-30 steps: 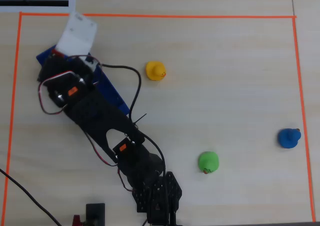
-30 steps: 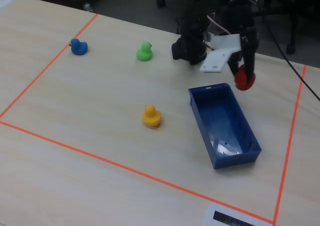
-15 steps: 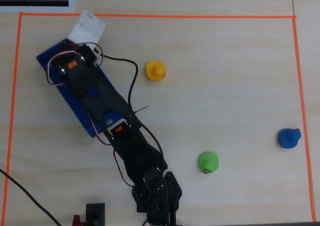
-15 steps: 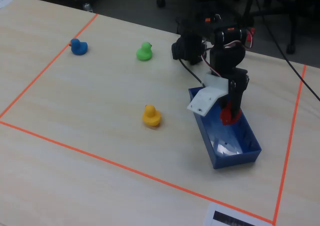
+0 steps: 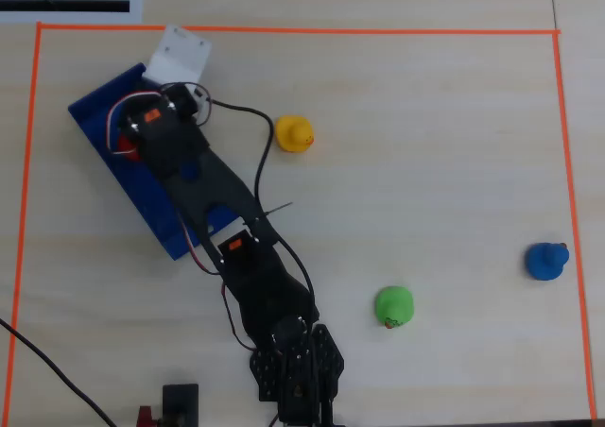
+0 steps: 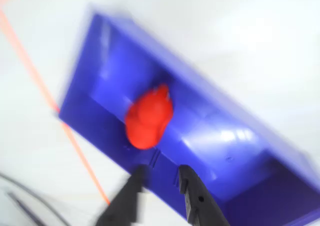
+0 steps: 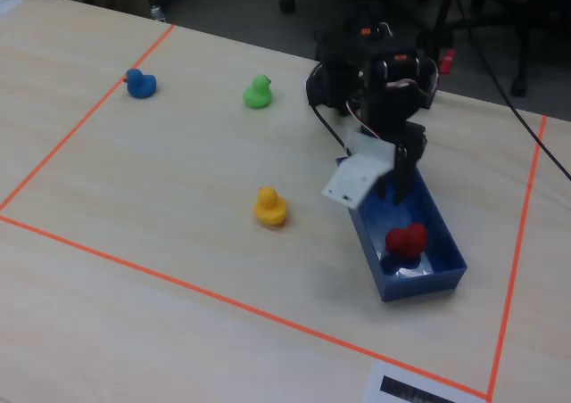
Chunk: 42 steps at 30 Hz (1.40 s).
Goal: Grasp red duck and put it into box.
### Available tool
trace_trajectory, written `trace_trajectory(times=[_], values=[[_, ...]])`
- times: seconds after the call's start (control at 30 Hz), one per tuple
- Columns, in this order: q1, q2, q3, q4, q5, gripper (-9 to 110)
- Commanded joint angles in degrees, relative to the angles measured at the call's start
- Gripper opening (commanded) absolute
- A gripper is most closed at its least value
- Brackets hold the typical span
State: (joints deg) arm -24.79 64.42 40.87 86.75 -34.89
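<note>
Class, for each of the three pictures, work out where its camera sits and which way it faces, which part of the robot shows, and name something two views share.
Overhead view: above the table, looking straight down; whole black arm reaches over the bright-blue plastic tray.
Wrist view: riding the arm, blurred, looking down into the tray; only the pincer shows, empty, jaws slightly apart.
Fixed view: off the table's far side, angled down; the arm shows.
Shared: the small red rubber duck lies in the tray in wrist and fixed views.

Table [image 5: 425, 144]: pale wood, orange tape border [image 5: 558, 210].
Box [image 5: 104, 134]: ten o'clock, overhead view.
Yellow duck [image 5: 294, 133]: twelve.
Green duck [image 5: 394, 306]: five.
Blue duck [image 5: 545, 260]: four.
</note>
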Motion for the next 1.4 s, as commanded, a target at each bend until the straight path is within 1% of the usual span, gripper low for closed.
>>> trace_trajectory(times=[0.0, 0.1, 0.23, 0.33, 0.5, 0.6, 0.73, 0.83, 0.87, 1.03, 1.1, 1.37], values=[[7.03, 16.96, 5.62, -2.81, -4.66, 0], [14.85, 30.85, 19.95, -7.29, -11.51, 0], [22.85, 50.45, 46.58, -15.03, -19.42, 0], [26.02, 64.51, 68.82, -20.39, -25.22, 0], [29.09, 84.46, 98.17, -26.02, -31.82, 0], [30.41, 94.92, 111.18, -27.33, -34.98, 0], [33.13, 105.73, 124.80, -30.59, -38.23, 0], [33.66, 113.55, 135.09, -30.94, -40.25, 0], [33.75, 116.10, 137.29, -29.53, -40.78, 0], [32.61, 124.37, 137.29, -16.79, -39.37, 0], [32.43, 125.24, 137.29, -12.22, -40.08, 0], [35.77, 125.24, 137.29, -11.69, -39.73, 0]])
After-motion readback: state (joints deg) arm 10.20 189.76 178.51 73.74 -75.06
